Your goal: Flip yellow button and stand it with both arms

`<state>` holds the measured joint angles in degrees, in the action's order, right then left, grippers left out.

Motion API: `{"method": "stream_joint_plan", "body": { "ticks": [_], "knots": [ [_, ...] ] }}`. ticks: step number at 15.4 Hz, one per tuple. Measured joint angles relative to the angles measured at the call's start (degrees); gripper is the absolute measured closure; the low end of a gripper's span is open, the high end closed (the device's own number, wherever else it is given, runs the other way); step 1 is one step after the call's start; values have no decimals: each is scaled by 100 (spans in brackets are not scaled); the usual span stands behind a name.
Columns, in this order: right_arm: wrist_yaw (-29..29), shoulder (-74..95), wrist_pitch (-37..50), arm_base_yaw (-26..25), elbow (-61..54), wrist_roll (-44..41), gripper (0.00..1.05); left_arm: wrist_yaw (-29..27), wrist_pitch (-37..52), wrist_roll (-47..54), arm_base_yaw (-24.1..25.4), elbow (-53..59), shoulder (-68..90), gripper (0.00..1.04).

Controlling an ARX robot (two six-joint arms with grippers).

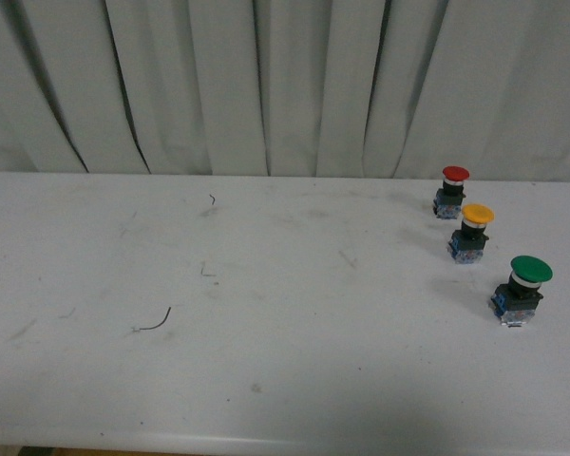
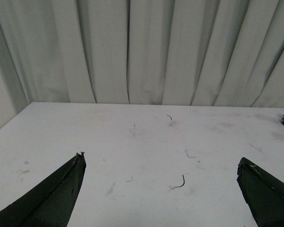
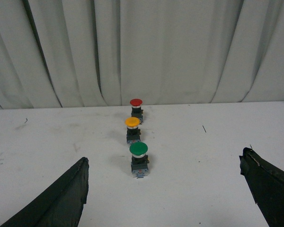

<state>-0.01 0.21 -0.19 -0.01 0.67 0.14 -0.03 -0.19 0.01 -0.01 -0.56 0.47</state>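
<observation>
The yellow button (image 1: 473, 231) stands upright, cap up, on the white table at the right, between a red-capped and a green-capped one. The right wrist view shows the yellow button (image 3: 133, 129) in the middle of that row, well ahead of my right gripper (image 3: 164, 165), whose black fingers (image 3: 61, 198) are spread wide with nothing between them. My left gripper (image 2: 161, 165) is open too, over bare table far to the left of the buttons. Neither arm appears in the front view.
A red-capped button (image 1: 452, 190) stands just behind the yellow one and a larger green-capped button (image 1: 521, 289) in front of it, nearer the table's right side. A small curved wire scrap (image 1: 156, 323) lies left of centre. Grey curtains (image 1: 266, 85) hang behind the table's far edge.
</observation>
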Motion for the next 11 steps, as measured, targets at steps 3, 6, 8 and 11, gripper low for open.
{"method": "stream_joint_plan", "body": {
  "ticks": [3, 6, 8, 11],
  "knots": [
    [0, 0, 0, 0, 0, 0, 6, 2, 0, 0, 0, 0, 0, 7],
    [0, 0, 0, 0, 0, 0, 6, 2, 0, 0, 0, 0, 0, 7],
    [2, 0, 0, 0, 0, 0, 6, 2, 0, 0, 0, 0, 0, 7],
    [0, 0, 0, 0, 0, 0, 6, 2, 0, 0, 0, 0, 0, 7]
  ]
}}
